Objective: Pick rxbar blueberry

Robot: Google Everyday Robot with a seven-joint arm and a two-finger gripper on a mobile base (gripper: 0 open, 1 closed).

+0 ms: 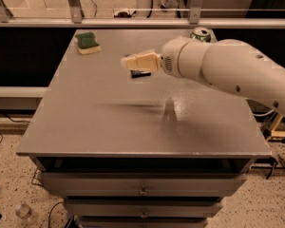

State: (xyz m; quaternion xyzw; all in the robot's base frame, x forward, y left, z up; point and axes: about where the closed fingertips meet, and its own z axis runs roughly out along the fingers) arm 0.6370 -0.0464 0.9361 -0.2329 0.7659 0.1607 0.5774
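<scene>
Camera view: nearest is the front of the table [61, 146], with shallow drawers [142, 190] stacked beneath its grey top. The near half of the top carries only a soft, streaked shadow [133, 109]. Further back, a thick white arm [218, 72] reaches in from the right, across the middle of the table. At its tip, the pale cream jaws point left and hang above the surface, over the far-centre part. From this angle I cannot tell how far apart they stand or whether they grip anything. The rxbar blueberry [140, 73] lies flat on the table right under them. Only a dark sliver of it shows below their lower edge. Beyond, near the far left corner, sits a green-topped yellow sponge [88, 42], well apart from the bar. At the far right edge a green can [200, 33] stands upright, its lower part hidden behind the arm.
</scene>
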